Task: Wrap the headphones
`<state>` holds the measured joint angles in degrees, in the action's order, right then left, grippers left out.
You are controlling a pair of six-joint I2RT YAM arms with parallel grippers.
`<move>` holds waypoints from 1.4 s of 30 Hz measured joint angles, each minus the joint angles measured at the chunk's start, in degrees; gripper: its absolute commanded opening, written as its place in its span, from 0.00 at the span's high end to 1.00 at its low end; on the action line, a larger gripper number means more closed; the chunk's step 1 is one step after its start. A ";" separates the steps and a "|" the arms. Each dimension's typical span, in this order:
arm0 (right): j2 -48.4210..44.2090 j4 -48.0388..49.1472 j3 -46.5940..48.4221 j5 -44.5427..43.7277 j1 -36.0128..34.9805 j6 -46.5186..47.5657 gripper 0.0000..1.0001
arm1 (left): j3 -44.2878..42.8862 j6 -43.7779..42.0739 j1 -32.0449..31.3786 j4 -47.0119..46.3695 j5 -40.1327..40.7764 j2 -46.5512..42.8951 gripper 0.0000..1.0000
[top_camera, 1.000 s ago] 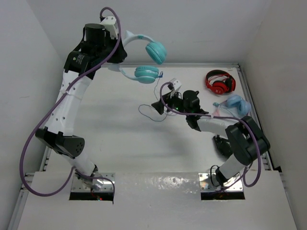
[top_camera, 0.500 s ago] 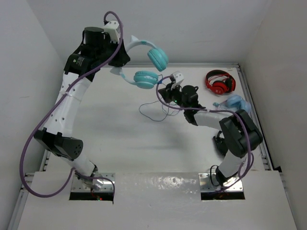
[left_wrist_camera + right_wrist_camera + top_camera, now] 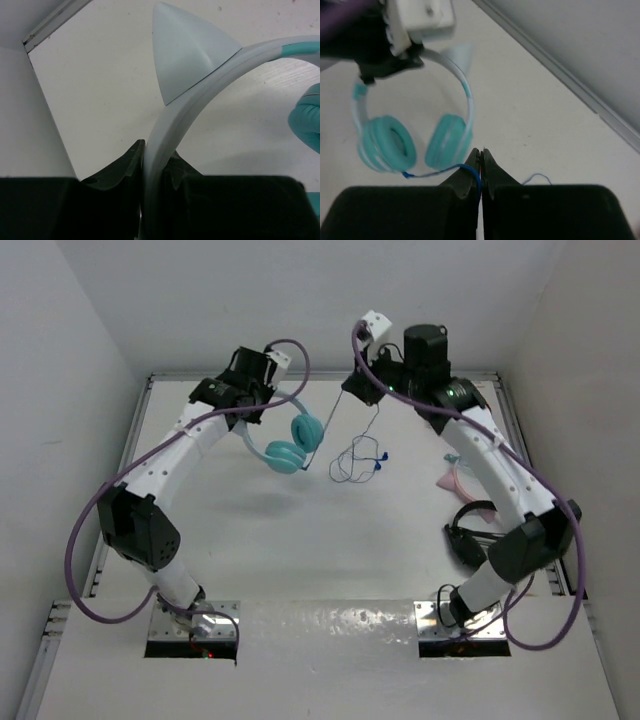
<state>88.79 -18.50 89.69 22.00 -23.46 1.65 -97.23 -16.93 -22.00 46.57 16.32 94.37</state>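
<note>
The teal headphones hang above the table's middle, their ear cups side by side. My left gripper is shut on the pale headband, just below one of its ear-like points. The thin cable runs from one cup up to my right gripper, then droops in loops to the blue plug. In the right wrist view my right gripper is shut on the blue cable, with the headphones just beyond its tips.
The back wall rail runs close behind both grippers. A pink headphone headband lies under my right arm at the table's right side. A dark cable loop sits near the right arm's lower link.
My left arm has brought the headphones down from the back left toward the middle. My right gripper has shut on the cable and risen to the back, lifting the cable off the table.
</note>
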 measured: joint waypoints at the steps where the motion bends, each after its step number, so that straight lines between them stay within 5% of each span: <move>1: 2.89 -4.20 5.38 1.38 -0.26 0.00 1.00 | 0.46 -0.79 -0.94 -0.02 0.94 0.81 1.00; 4: 10.36 -13.92 16.83 4.50 -1.88 -0.42 1.00 | 0.68 -1.03 -2.82 -0.15 2.91 3.28 1.00; 9: 14.93 -20.37 18.67 7.74 -6.71 -3.80 1.00 | 0.61 0.92 -3.02 0.17 3.63 5.97 1.00; 17: 19.43 -17.18 26.01 2.75 -7.80 -19.17 1.00 | -0.17 10.12 -2.29 1.51 -2.10 6.19 1.00; 27: 26.71 -9.18 30.38 5.09 -11.08 -35.47 1.00 | -1.22 26.75 -1.95 2.14 0.57 6.49 1.00; 42: 26.60 -13.05 22.86 11.78 -19.56 -27.69 0.77 | -12.57 36.96 6.38 3.26 -4.52 10.91 1.00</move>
<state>115.39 -31.55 112.55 33.78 -43.03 -26.04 -109.80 20.03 -15.62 49.82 11.79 105.27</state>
